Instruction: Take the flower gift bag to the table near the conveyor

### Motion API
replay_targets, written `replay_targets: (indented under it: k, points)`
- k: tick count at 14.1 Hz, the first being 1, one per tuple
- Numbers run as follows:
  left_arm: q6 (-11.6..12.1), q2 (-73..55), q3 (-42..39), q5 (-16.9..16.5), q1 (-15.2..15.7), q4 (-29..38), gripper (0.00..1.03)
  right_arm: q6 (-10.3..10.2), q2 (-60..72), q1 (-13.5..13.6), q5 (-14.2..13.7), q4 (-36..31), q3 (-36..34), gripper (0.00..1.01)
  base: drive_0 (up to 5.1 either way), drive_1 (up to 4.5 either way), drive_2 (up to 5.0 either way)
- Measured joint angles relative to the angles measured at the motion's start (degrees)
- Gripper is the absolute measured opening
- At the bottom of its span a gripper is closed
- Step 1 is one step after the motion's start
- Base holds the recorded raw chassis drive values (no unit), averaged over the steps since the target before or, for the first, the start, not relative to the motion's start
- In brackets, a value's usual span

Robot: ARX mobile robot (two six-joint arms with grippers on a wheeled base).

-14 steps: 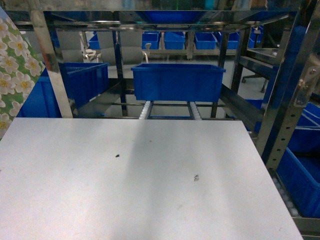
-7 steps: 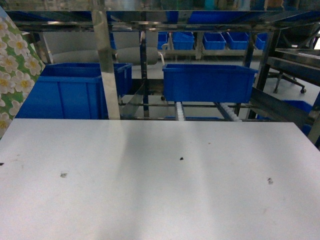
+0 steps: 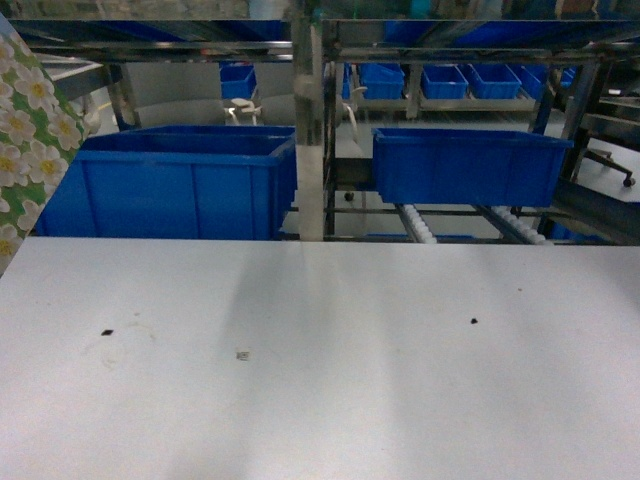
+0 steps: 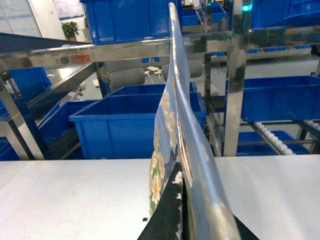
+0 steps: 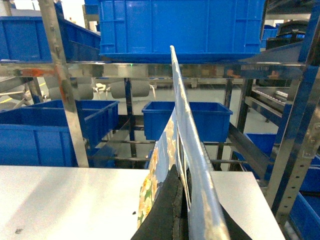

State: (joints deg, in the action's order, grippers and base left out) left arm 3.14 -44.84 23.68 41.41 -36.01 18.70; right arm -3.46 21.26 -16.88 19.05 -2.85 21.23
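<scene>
The flower gift bag (image 3: 20, 150) shows only as a strip at the far left edge of the head view, above the pale grey table (image 3: 320, 380). In the left wrist view the bag (image 4: 172, 115) stands edge-on over the table (image 4: 75, 195), with my left gripper (image 4: 181, 175) shut on its rim. The right wrist view shows a flowered bag edge (image 5: 177, 125) clamped the same way in my right gripper (image 5: 186, 175). White conveyor rollers (image 3: 420, 225) slope down behind the table's far edge. Neither gripper shows in the head view.
A large blue bin (image 3: 180, 185) sits behind the table's far left edge and another (image 3: 465, 165) rests on the rollers. A steel rack post (image 3: 312, 130) rises between them. More racking (image 5: 295, 130) stands past the table's right side.
The head view has swung left: rack post, bins and rollers slid to the right in the frame. The bag stays at the left edge.
</scene>
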Motion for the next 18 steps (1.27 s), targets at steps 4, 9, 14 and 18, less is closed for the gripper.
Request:
replay_targets:
  k: [4, 9, 14, 18]
  points:
    - [0.00, 0.00, 0.00, -0.02, -0.04, 0.04, 0.02, -0.02, -0.04, 0.00, 0.00, -0.15, 0.00, 0.02, -5.0, 2.40, 2.4]
    - [0.00, -0.02, 0.00, 0.00, -0.04, -0.02, 0.02, -0.02, 0.00, 0.00, 0.00, 0.04, 0.00, 0.02, -4.0, 1.86, 1.9]
    - [0.11, 0.04, 0.00, -0.02, -0.07, -0.02, 0.02, -0.11, -0.09, 0.00, 0.17, -0.02, 0.00, 0.02, 0.1, 1.30, -1.1]
    - [0.13, 0.20, 0.00, 0.00, -0.07, -0.02, 0.02, -0.13, -0.26, 0.00, 0.04, -0.09, 0.00, 0.02, 0.1, 4.39, -4.2]
